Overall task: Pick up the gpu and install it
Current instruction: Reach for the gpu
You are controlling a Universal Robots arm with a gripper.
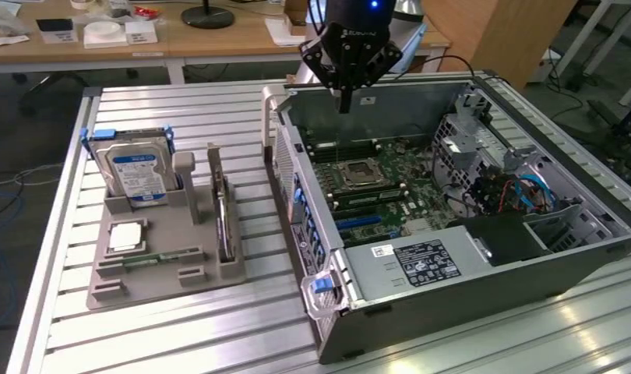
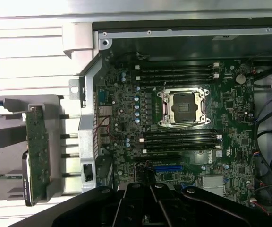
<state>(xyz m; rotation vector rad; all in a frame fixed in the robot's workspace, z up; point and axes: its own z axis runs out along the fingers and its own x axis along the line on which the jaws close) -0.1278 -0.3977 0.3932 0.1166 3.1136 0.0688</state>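
Note:
The gpu (image 1: 224,212) stands on edge in a slot of the grey holder (image 1: 154,273) on the slatted table, to the exterior view's left of the open computer case (image 1: 482,292). In the wrist view the gpu (image 2: 37,146) appears as a thin green board beside the case wall. My gripper (image 1: 343,100) hangs high over the far end of the case, above the motherboard (image 1: 373,183), well away from the gpu. Its fingers are shut with nothing between them. The black gripper (image 2: 150,208) looks down on the motherboard (image 2: 183,123) and its blue slot (image 2: 168,168).
A hard drive (image 1: 137,173) with a blue-white label stands upright at the holder's far end, and a small memory stick (image 1: 154,258) stands on edge near its front. A power supply (image 1: 424,263) and cables (image 1: 523,195) fill the case's near side. Desks stand behind the table.

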